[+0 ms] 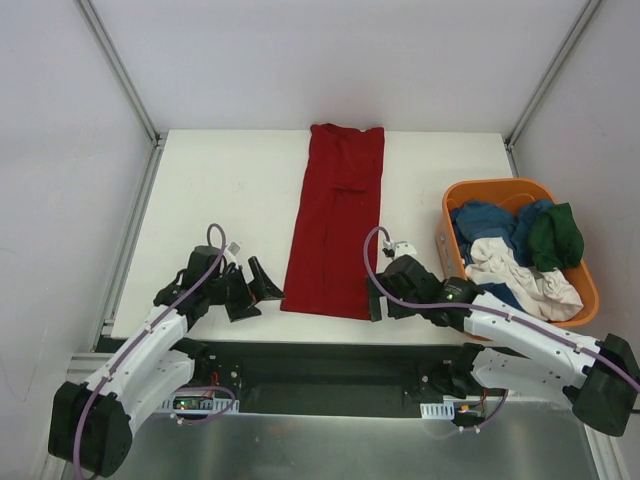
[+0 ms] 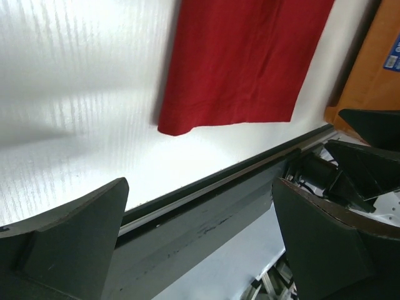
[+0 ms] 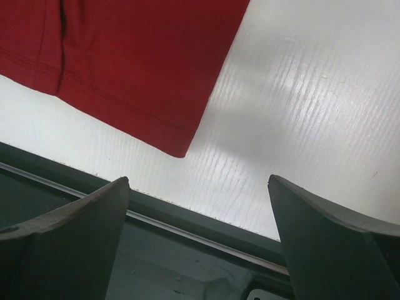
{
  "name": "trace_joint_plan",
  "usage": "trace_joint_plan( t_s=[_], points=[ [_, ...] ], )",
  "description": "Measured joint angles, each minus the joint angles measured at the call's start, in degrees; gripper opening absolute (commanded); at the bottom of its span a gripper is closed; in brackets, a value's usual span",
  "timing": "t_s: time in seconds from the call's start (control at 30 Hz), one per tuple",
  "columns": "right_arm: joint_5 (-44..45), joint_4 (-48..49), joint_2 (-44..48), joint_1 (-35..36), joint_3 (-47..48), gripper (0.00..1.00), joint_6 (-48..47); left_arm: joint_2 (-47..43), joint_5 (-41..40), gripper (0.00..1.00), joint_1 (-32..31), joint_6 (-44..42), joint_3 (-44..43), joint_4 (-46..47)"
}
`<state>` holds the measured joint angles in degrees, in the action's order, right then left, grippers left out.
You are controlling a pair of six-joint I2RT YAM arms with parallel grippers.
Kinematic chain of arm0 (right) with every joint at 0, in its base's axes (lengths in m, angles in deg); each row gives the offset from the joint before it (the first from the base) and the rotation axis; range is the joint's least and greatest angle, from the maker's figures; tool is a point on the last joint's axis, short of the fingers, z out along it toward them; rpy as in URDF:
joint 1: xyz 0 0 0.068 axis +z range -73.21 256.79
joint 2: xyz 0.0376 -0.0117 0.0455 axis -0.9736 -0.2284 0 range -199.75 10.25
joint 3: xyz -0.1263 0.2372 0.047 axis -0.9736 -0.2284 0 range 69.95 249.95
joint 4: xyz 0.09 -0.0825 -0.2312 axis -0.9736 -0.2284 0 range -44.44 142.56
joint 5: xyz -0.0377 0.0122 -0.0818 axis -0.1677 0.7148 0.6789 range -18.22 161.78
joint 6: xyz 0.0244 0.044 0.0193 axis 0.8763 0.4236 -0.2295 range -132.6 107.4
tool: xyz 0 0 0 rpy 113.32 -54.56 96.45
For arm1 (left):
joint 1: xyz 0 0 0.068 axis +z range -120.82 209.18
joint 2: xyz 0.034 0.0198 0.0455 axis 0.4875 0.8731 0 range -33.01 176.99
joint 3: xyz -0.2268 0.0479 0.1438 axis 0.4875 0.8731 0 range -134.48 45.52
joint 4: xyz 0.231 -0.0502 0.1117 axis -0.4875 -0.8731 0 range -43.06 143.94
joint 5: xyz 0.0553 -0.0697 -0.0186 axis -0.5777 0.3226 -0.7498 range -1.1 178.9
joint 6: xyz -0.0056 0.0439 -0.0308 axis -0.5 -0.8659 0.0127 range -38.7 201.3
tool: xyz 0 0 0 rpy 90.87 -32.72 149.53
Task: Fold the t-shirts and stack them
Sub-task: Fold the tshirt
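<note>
A dark red t-shirt [image 1: 335,220] lies flat on the white table, folded lengthwise into a long strip running from the far edge to near the front edge. My left gripper [image 1: 257,293] is open and empty just left of its near-left corner, which shows in the left wrist view [image 2: 244,62]. My right gripper [image 1: 374,296] is open and empty just right of its near-right corner, which shows in the right wrist view [image 3: 137,56]. Both grippers [image 2: 200,183] [image 3: 197,180] hang over the table top, just behind its front edge. Blue [image 1: 482,220], dark green [image 1: 556,238] and white [image 1: 520,275] t-shirts lie crumpled in the basket.
An orange plastic basket [image 1: 492,189] stands at the right side of the table; its wall shows in the left wrist view [image 2: 375,69]. A dark rail [image 2: 206,187] runs along the table's front edge. White walls and metal posts enclose the table.
</note>
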<state>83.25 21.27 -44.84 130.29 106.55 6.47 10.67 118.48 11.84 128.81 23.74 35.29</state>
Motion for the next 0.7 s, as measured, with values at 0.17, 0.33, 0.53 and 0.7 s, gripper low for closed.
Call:
trace_joint_plan(
  t_s=[0.17, 0.33, 0.53, 0.7],
  points=[
    [-0.07, 1.07, -1.46, 0.0, -0.09, 0.97, 0.42, 5.46, 1.03, 0.99, -0.35, -0.22, 1.09, 0.96],
    [0.0, 2.12, -3.56, 0.0, -0.09, 0.97, 0.42, 9.9, 1.77, 0.85, -0.72, -0.63, 1.38, 2.56],
    [0.07, 2.93, -5.9, 0.0, -0.09, 0.97, 0.44, 16.85, 1.27, 0.56, -1.09, -2.08, 0.83, 5.51],
    [0.04, 4.74, -8.15, 0.0, -0.09, 0.97, 0.46, 25.35, 1.25, 0.38, -1.57, -3.89, -2.4, 7.52]
  ],
)
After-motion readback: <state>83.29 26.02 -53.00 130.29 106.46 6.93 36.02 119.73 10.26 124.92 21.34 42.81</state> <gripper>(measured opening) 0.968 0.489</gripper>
